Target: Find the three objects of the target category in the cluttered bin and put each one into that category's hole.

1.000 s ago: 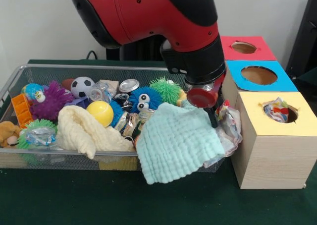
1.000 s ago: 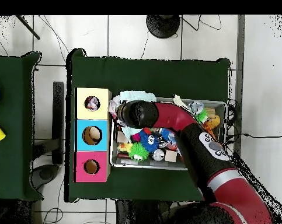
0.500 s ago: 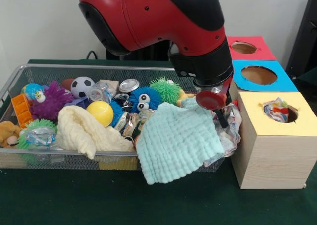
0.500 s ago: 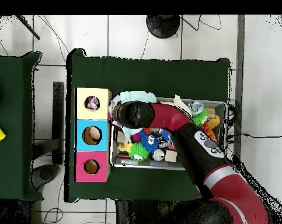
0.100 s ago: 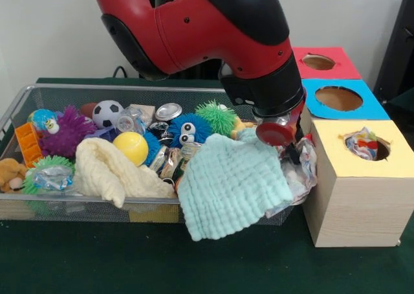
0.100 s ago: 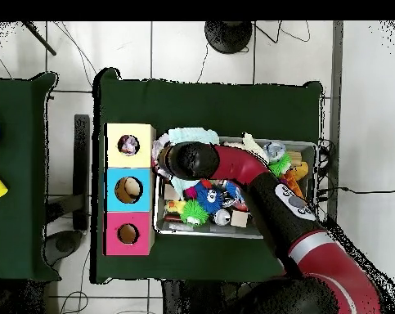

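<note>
On the tabletop: a green cover carries a wire bin and a row of three boxes set just beside the bin's end.
Arm: mine, reaching down over the bin's box-side end; in the last second its wrist has slid a little toward the yellow box and has nearly settled.
Bin: crowded with balls, spiky toys, cans and cloths.
Yellow box: nearest the camera in the front view; a colourful scrap of cloth already sits in its hole, so I judge cloth to be my category.
Blue box and red box: behind it, both holes look empty.
Mint cloth: draped over the bin's front rim, just below my wrist.
Cream cloth: heaped further along the bin, well apart from me.
Patterned cloth: crumpled at the bin's end, against the yellow box.
Pincer: low over the patterned cloth, beside the mint one; I cannot tell whether it is apart or together, or holding anything.
Meaning: the shift puts me over the patterned cloth, probably my next pick, with a short carry to the yellow hole.
</note>
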Tool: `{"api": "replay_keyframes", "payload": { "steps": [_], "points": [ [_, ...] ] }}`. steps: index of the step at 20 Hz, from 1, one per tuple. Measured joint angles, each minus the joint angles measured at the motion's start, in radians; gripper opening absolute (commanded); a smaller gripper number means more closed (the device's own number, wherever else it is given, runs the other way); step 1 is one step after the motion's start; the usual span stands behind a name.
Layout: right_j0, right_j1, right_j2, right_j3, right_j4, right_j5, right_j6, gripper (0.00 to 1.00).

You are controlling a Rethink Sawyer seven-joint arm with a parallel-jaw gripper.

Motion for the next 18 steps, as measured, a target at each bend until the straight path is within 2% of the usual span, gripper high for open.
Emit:
{"api": "replay_keyframes", "payload": {
  "steps": [7,11,18],
  "points": [
    [-0.019,0.015,0.017,0.004,0.001,0.000,0.000,0.00],
    [-0.014,-0.005,0.016,0.014,0.004,0.000,0.000,0.00],
    [0.005,-0.136,0.017,0.038,0.063,0.033,0.000,0.00]
  ]
}}
